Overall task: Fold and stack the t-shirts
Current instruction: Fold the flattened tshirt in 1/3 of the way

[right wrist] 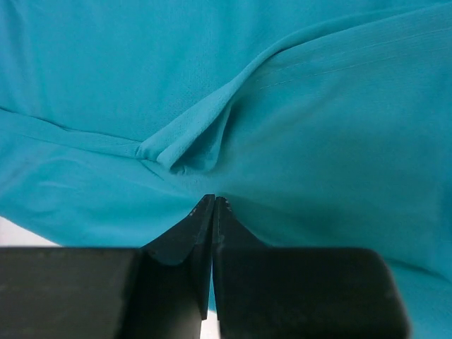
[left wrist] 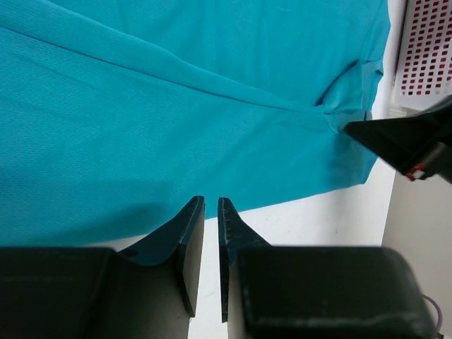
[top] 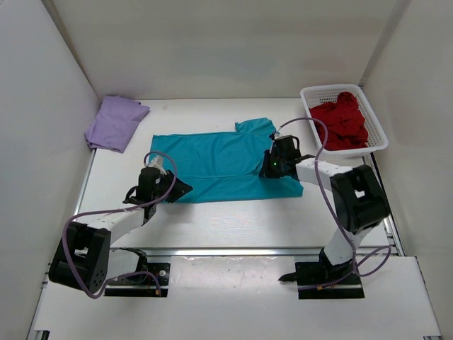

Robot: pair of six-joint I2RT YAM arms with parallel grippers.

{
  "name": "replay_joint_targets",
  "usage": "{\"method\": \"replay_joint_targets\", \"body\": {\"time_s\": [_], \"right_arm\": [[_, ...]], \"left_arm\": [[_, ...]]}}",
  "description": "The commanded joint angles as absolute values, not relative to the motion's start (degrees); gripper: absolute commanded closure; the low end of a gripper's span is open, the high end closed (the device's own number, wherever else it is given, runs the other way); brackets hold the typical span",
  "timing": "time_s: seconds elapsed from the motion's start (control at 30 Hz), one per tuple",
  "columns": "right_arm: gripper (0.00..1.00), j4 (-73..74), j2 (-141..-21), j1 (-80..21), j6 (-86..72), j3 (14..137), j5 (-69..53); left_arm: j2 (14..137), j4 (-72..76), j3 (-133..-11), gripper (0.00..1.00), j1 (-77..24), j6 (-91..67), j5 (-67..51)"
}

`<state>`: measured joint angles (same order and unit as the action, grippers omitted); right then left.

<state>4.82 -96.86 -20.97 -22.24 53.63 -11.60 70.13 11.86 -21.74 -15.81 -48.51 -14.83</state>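
The teal t-shirt [top: 219,166] lies spread on the table, its lower part folded over along a crease. My left gripper [top: 181,188] sits at its near left edge; in the left wrist view the jaws [left wrist: 210,201] stand slightly open over bare table, just short of the teal hem [left wrist: 176,106], with nothing between them. My right gripper [top: 273,167] is at the shirt's right side by the sleeve, shut, its tips [right wrist: 213,199] empty just above the teal cloth [right wrist: 318,106]. The lavender t-shirt [top: 115,122] lies folded at the back left. The dark red t-shirt [top: 343,122] is bunched in the basket.
A white mesh basket [top: 333,88] stands at the back right, also seen in the left wrist view [left wrist: 427,49]. White walls close in the table on three sides. Purple cables loop off both arms.
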Motion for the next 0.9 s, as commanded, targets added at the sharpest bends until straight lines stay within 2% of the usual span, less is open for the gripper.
{"method": "replay_joint_targets", "body": {"time_s": [0.0,0.2,0.43,0.53,0.63,0.77,0.87], "right_arm": [[1.00,1.33,-99.83,-21.97,-21.80,57.21,-14.32],[1.00,-1.82,-104.14,-23.55,-22.50,60.03,-14.42],[0.99,-2.46,-111.87,-22.50,-23.29,70.56,-11.34],[0.99,-3.16,-111.63,-21.71,-23.29,71.89,-13.35],[0.98,-1.85,-105.33,-22.93,-21.89,67.00,-10.83],[0.95,-6.58,-91.26,-24.34,-23.81,50.50,-8.17],[0.95,-7.74,-88.07,-24.69,-24.17,44.23,-9.40]], "left_arm": [[69.61,12.48,-21.62,0.75,-15.11,-47.81,-16.88],[69.96,13.54,-21.27,0.75,-15.73,-47.99,-16.52],[68.65,12.83,-20.57,0.76,-12.58,-47.55,-14.68],[67.42,11.87,-20.47,0.75,-12.21,-47.38,-13.37],[67.15,10.11,-21.26,0.75,-13.79,-46.15,-11.34],[70.21,8.70,-23.72,0.76,-18.71,-44.74,-8.62],[75.74,9.14,-25.92,0.77,-20.83,-44.20,-7.21]]}}
